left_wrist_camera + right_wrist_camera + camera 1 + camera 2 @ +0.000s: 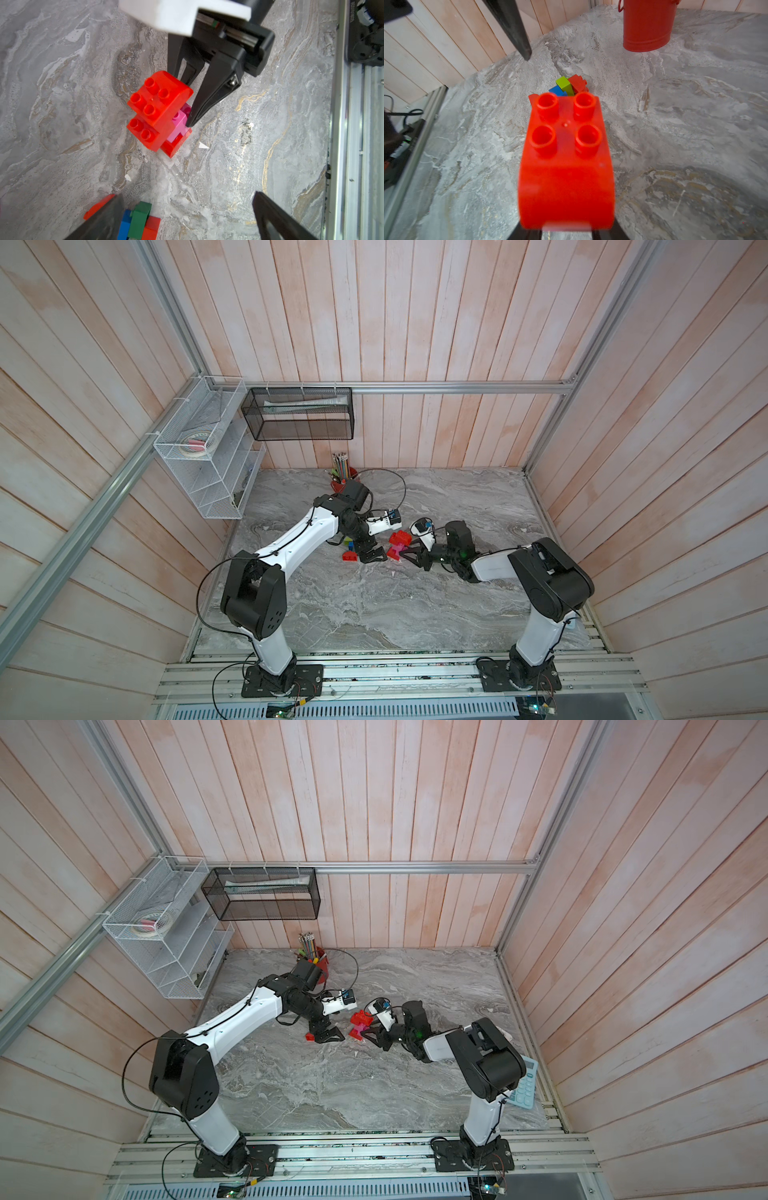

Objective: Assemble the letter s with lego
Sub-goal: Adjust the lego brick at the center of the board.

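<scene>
Lego stack (160, 112) of red and pink bricks sits mid counter (374, 614), right end effector (406, 554) clamped shut on its pink part, left end effector (374, 558) spread wide and holding nothing just beside it, next to loose blue, green and red bricks (139, 222), pencil cup (648, 25) way back.

The right tool (188, 110) grips the red-and-pink lego stack (160, 104) on the marble table (62, 104).

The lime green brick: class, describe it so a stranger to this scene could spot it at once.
Find the red pencil cup at the back of the marble table. Toward the robot lies a small heap of bricks. The lime green brick alone there has that colour.
</scene>
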### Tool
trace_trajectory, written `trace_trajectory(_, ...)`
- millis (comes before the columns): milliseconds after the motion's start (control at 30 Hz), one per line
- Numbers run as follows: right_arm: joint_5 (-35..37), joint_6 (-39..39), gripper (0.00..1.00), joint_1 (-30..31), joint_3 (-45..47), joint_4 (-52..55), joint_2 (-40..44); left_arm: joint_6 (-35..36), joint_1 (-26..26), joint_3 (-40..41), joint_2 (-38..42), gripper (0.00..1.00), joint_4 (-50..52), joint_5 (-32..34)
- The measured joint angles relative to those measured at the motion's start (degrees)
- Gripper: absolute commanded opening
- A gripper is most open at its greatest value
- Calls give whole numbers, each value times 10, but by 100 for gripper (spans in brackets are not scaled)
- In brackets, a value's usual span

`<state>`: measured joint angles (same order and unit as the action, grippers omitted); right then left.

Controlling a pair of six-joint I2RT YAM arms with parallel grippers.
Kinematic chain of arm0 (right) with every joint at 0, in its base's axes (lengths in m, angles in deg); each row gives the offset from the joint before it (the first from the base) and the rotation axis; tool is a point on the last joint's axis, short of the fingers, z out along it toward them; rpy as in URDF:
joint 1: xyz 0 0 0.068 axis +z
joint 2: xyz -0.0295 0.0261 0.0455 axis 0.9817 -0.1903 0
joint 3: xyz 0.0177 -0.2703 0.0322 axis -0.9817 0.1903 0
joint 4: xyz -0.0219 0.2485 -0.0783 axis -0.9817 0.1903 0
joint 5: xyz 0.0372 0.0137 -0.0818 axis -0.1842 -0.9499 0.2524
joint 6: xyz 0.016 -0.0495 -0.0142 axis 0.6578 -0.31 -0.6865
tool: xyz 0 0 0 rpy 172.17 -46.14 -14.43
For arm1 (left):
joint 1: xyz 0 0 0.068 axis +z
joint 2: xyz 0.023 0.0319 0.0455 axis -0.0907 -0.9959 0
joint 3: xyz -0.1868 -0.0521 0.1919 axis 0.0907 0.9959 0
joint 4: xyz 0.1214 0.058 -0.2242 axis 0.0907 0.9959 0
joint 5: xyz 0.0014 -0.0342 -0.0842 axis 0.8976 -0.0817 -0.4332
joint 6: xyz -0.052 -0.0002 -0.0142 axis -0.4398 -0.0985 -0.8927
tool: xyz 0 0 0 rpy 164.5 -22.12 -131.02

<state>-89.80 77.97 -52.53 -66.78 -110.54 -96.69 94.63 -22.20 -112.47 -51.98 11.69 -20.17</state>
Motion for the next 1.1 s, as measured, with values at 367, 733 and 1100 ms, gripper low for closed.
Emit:
trace_trajectory(367, -157, 21, 30, -59, -143, 255, -54, -8, 5, 0, 11, 100, -8, -14)
trace_trajectory(733, -220, -34, 34, -68, -288, 510, -176, -19, 5, 5, 11, 100, -18, -17)
trace_trajectory(1100, -254, -31, 37, -69, -358, 591, -233, -25, 5, 10, 11, 100, -21, -17)
